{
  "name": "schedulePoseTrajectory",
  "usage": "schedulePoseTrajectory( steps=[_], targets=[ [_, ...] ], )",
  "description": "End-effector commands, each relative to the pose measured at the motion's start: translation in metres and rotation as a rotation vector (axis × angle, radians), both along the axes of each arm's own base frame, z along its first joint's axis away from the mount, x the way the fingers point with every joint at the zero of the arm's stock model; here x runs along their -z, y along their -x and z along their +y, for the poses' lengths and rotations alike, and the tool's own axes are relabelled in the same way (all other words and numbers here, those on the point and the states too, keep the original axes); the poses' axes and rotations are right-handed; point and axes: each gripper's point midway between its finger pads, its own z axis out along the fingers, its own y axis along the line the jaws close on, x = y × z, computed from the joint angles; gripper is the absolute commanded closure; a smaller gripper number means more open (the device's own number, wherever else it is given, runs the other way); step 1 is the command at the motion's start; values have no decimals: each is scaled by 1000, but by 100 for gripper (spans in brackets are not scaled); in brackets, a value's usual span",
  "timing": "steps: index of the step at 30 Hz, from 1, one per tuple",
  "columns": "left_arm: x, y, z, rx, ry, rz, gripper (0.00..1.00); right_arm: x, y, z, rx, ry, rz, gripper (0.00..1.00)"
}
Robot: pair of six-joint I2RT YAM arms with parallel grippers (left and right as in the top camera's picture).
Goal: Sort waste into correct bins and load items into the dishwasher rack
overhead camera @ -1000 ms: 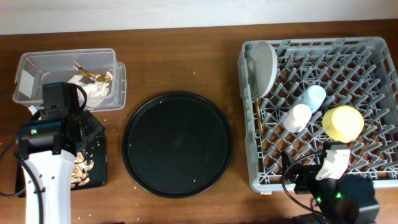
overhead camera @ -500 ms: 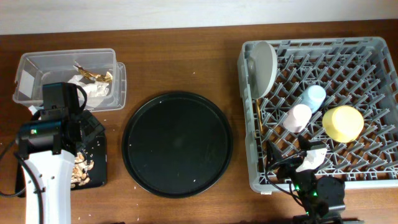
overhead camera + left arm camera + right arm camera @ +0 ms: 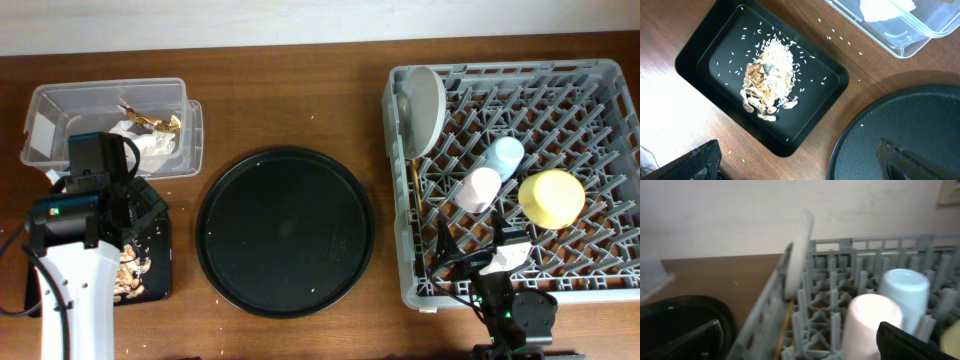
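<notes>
The left gripper [image 3: 797, 145] hung wide and empty over the shallow black tray [image 3: 687, 57] of food scraps [image 3: 767, 85]. The right gripper [image 3: 800, 326], also wide, faced the dishwasher rack [image 3: 500, 72] holding the pink cup [image 3: 481, 188], blue cup [image 3: 505, 155], yellow bowl [image 3: 551, 196] and grey plate [image 3: 428, 108].

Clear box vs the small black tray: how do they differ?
The clear box is see-through with tall walls; the black tray is opaque and shallow. The clear box holds a crumpled wrapper; the black tray holds crumbly food scraps. Both are rectangular and sit side by side.
</notes>
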Motion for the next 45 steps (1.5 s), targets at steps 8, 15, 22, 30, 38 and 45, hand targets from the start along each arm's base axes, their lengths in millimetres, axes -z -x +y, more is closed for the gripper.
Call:
schedulePoseTrajectory(
  steps=[8,15,22,30,38,45],
  targets=[
    [-1,-1,1,10,-5,4,1,7,-1,-34,191,28,19,1],
    [-1,-1,1,10,-5,4,1,7,-1,-34,177,210,12,1],
    [-1,-1,1,10,-5,4,1,7,-1,-33,167,287,9,1],
    [-1,-1,1,10,-5,4,1,7,-1,-33,167,287,7,1],
    [-1,-1,1,10,-5,4,1,7,-1,-33,167,287,7,1],
    [-1,-1,1,10,-5,4,1,7,-1,-33,167,287,7,1]
  ],
)
